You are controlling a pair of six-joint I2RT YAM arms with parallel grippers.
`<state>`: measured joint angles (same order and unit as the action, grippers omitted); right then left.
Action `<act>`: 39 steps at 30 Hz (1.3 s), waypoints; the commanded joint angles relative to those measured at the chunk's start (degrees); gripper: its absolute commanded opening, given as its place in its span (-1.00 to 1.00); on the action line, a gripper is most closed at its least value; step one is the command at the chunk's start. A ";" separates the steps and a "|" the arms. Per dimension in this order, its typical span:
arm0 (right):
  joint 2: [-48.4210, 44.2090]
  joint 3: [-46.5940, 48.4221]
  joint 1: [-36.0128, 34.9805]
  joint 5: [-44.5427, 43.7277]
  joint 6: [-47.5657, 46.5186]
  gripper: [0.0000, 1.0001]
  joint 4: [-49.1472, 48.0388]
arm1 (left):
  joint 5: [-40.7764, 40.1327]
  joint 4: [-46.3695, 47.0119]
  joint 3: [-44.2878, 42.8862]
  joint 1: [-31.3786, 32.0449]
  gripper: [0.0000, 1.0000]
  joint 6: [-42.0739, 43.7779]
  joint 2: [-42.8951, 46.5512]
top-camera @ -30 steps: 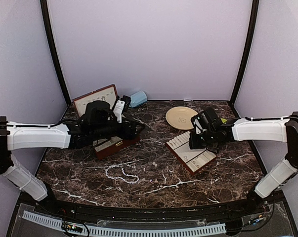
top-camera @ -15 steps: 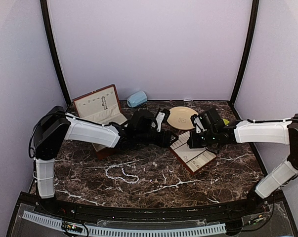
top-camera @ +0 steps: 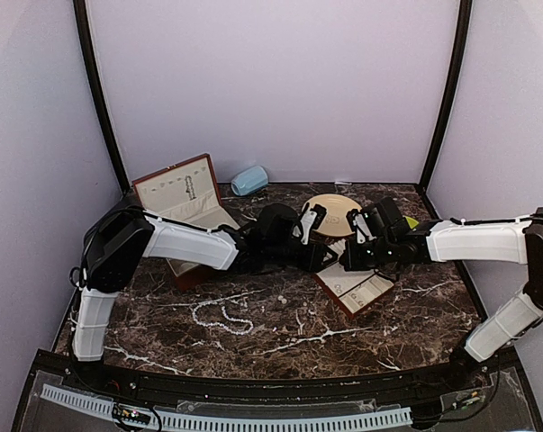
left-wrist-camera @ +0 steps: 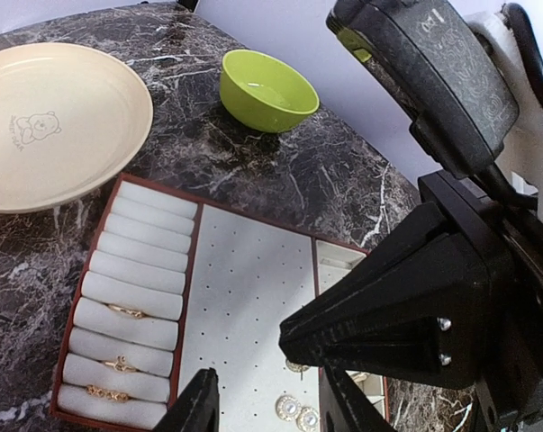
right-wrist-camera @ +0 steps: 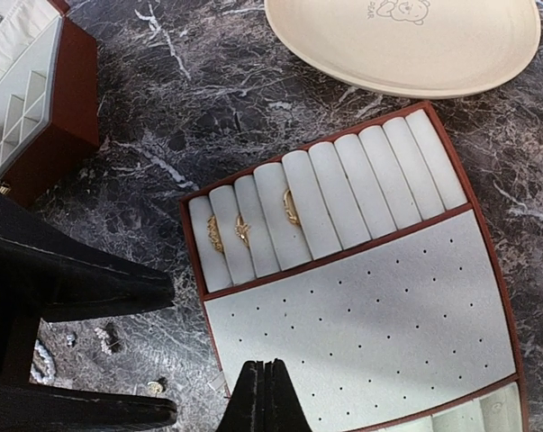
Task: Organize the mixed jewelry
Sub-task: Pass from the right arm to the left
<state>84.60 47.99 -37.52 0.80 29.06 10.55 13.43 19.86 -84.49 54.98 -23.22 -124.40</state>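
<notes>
The pearl strand (top-camera: 222, 317) lies loose on the marble, with a tiny ring (top-camera: 282, 299) to its right. The cream slotted tray (top-camera: 359, 290) (left-wrist-camera: 253, 288) (right-wrist-camera: 388, 333) holds three gold rings (right-wrist-camera: 239, 229) in its slots and two round earrings (left-wrist-camera: 298, 414) on the dotted pad. My left gripper (top-camera: 318, 255) (left-wrist-camera: 273, 405) is open and empty over the tray's left edge. My right gripper (top-camera: 345, 263) (right-wrist-camera: 266, 369) is shut over the pad, with a small earring (left-wrist-camera: 297, 364) at its tip. Another small earring (right-wrist-camera: 154, 387) lies on the table beside the tray.
A cream plate (top-camera: 330, 209) (left-wrist-camera: 46, 117) sits behind the tray, and a green bowl (left-wrist-camera: 266, 90) to its right. The open red-brown box (top-camera: 176, 191) (right-wrist-camera: 37, 99) stands at the back left, with a blue object (top-camera: 250, 180) to its right. The two grippers are close together.
My left arm has swung right, from over the red-brown box to the tray's left edge next to the right gripper. The right gripper has barely moved.
</notes>
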 commanded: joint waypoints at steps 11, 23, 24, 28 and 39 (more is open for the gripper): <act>-1.38 -0.17 -0.36 0.61 0.47 -1.00 -1.58 | 3.44 -2.23 -3.41 0.74 -0.37 -0.28 -2.48; -1.36 -0.26 -0.36 0.76 0.43 -1.00 -1.58 | 5.00 -1.75 -4.53 0.92 -0.49 -1.17 -3.58; -1.36 -0.26 -0.34 0.73 0.46 -1.00 -1.58 | 5.11 -1.75 -4.54 0.92 -0.51 -1.23 -3.70; -1.45 -0.33 -0.36 0.78 0.49 -1.00 -1.58 | 5.13 -1.81 -4.62 1.00 -0.56 -1.25 -3.91; -1.28 -0.44 -0.36 1.48 0.26 -1.00 -2.04 | 5.11 -1.46 -5.32 1.01 -0.72 -1.21 -4.26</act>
<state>84.60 47.99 -37.52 1.52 29.21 10.31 18.00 18.31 -88.14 55.57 -24.53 -128.68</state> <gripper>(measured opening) 0.006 0.164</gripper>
